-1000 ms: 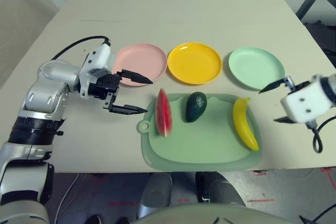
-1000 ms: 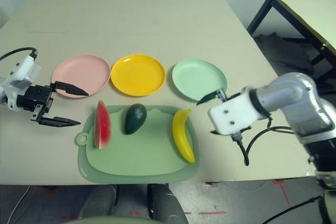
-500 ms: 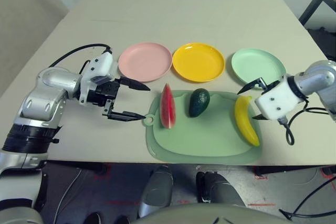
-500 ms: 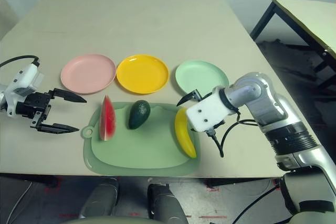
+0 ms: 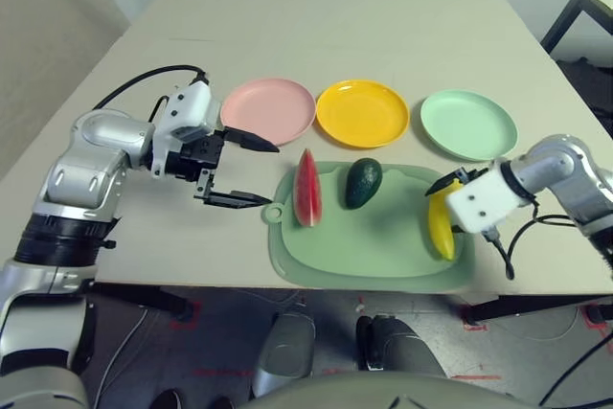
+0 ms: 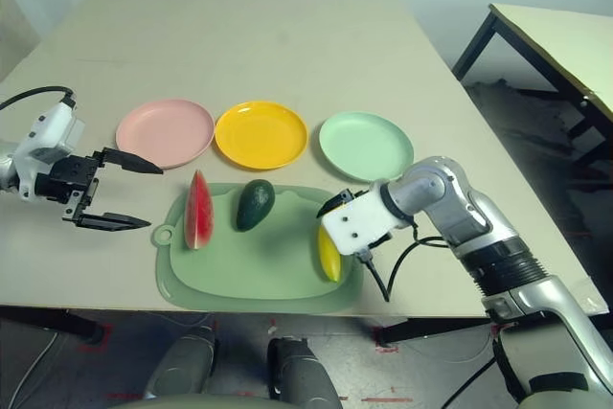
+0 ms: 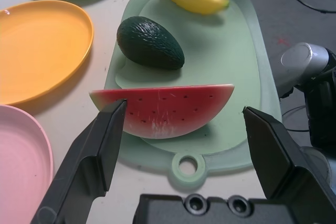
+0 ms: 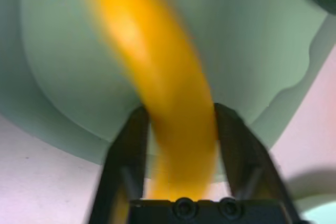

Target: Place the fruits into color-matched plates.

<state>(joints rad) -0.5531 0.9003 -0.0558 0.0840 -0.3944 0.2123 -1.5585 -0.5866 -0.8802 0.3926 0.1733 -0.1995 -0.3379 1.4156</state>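
Green cutting mat [image 5: 383, 251], pale table [image 5: 345, 7]

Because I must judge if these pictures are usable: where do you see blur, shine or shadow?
Right wrist view: banana strongly blurred, pale shine on its skin; left wrist view: banana slightly smeared, avocado crisp, soft shadow beside the yellow plate; left eye view: watermelon clear, even light.

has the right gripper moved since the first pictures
Yes, to the robot's left: from beyond the mat's right edge to over that edge, at the banana.
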